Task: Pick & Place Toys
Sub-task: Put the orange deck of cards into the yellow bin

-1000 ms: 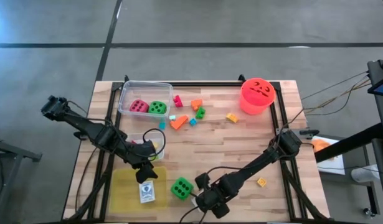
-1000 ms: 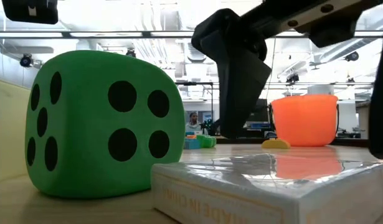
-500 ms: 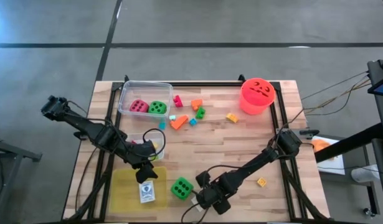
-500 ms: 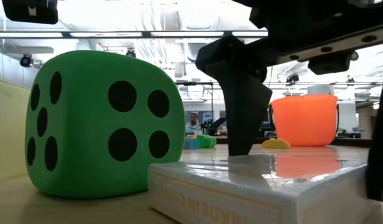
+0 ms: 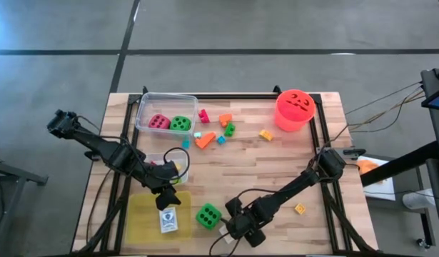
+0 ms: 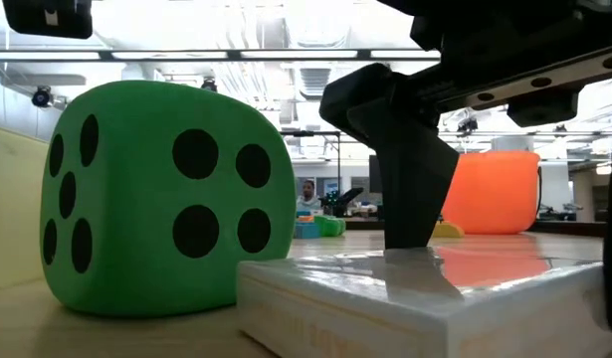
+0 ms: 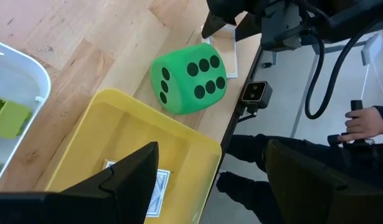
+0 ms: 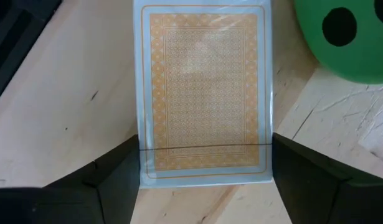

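Right gripper (image 8: 205,180) has lowered, fingers now touching the slick, stiff card pack (image 8: 203,87)'s long edges; firm hold unconfirmed

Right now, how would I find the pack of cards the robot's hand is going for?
Look along the wooden table's near edge for the big green die. Right beside it, between the right gripper's fingers, lies the card pack. It is flat and wrapped, with an orange patterned back; another card pack lies in the yellow tray.
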Action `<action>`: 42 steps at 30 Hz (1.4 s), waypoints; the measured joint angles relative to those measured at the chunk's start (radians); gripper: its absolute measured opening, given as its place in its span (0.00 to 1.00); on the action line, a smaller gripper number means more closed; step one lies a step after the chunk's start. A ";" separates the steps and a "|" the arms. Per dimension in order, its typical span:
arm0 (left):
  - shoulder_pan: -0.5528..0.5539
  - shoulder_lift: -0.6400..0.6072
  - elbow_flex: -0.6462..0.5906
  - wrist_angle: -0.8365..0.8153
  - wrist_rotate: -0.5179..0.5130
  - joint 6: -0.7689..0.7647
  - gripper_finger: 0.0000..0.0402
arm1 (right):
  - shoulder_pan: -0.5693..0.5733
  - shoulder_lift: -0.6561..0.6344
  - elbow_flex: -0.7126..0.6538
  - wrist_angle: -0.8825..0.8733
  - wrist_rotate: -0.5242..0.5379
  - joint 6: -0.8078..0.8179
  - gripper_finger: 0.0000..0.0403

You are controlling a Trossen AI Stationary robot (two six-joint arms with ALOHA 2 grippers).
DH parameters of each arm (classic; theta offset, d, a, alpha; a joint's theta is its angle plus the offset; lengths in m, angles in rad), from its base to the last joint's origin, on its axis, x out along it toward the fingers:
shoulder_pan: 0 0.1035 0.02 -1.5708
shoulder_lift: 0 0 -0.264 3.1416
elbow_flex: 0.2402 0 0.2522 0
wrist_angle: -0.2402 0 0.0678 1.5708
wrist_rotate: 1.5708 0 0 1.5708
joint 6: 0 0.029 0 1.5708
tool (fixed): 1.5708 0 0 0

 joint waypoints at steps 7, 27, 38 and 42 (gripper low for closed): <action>0.001 0.000 0.000 0.000 -0.004 -0.067 0.70 | 0.000 -0.008 0.024 -0.036 -0.001 0.099 0.73; 0.023 0.013 -0.034 0.463 -0.356 -0.380 0.70 | -0.021 -0.386 0.031 -0.276 0.414 0.499 0.74; 0.117 0.087 -0.037 0.562 -0.374 -0.395 0.70 | -0.124 -0.471 0.032 -0.256 0.481 0.638 0.74; 0.147 0.105 -0.037 0.586 -0.373 -0.394 0.70 | -0.135 -0.471 0.032 -0.256 0.477 0.611 0.74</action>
